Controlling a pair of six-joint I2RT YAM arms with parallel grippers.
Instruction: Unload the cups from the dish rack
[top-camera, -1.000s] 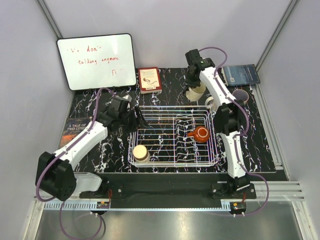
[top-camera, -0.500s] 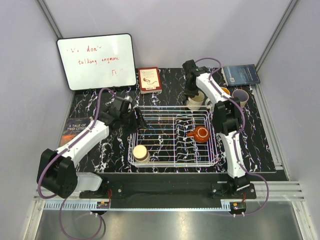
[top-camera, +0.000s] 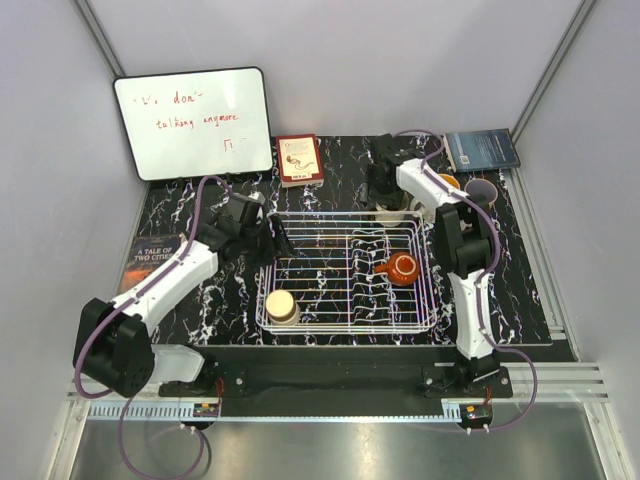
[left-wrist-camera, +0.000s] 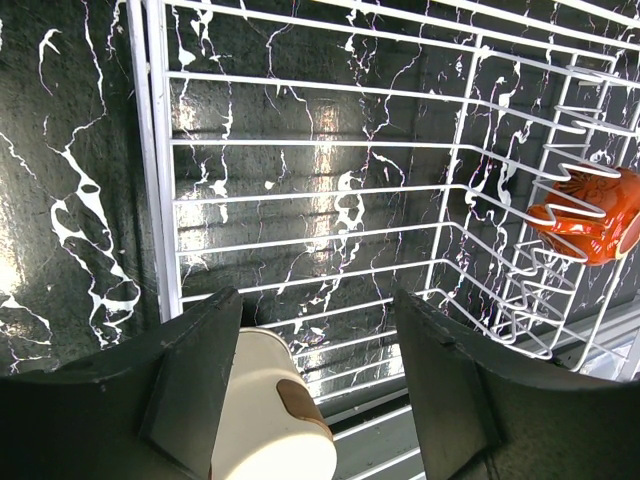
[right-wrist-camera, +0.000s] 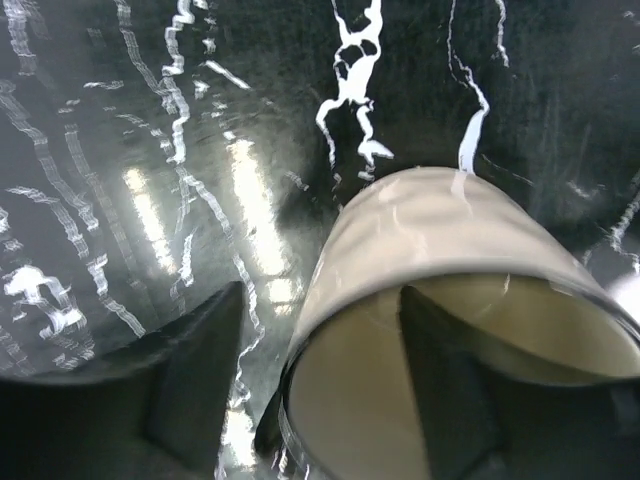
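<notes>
The spread left tool (left-wrist-camera: 315, 300) hangs over the dish rack (left-wrist-camera: 155, 200), the upside-down cream cup (left-wrist-camera: 265, 420) just nearward below it, while the spread right tool (right-wrist-camera: 320, 295) straddles a 2nd cup (right-wrist-camera: 440, 230) on the table (right-wrist-camera: 100, 150).

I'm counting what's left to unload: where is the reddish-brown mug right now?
In the top view, the reddish-brown mug sits inside the dish rack, towards its right side, across from the cream cup in its near-left corner.

R end effector (top-camera: 388, 200) lowered cream cup (right-wrist-camera: 440, 240) behind rack (top-camera: 340, 329) onto mat (right-wrist-camera: 120, 120); prob. released.
</notes>
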